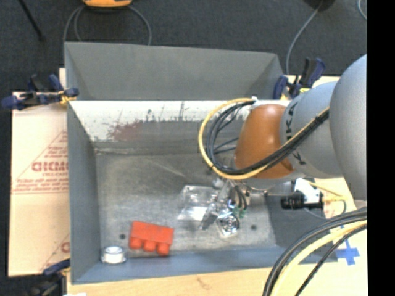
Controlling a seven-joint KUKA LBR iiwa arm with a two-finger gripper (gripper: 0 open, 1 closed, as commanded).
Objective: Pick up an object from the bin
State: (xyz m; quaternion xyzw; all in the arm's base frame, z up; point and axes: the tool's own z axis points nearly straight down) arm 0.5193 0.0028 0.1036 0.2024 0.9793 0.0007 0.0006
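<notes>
Where the grey metal bin (133, 184) comes to its near-left corner, a small round cap (113, 254), silvery-white, lies on the scuffed floor. Near it to the right, but not touching, sits a red-orange plastic block (150, 237), rectangular, with three rounded studs along its near side. Farther in, about mid-floor, lies a crumpled piece of clear plastic (196, 203), glossy and creased, catching white highlights. The gripper (225, 217) is down at that piece's right edge, touching or almost touching it. Dark metal parts and glints crowd together there, and whether the gripper is open, closed or has hold of the plastic cannot be told. Above it the wrist carries a smooth, rounded orange cover (262, 143), looped about by yellow and black cables (213, 147). Behind that the thick pale-grey arm (333, 128) comes in from the right. Beyond, the bin's sloping far wall is dull, marked with dark reddish flecks and scratches.
</notes>
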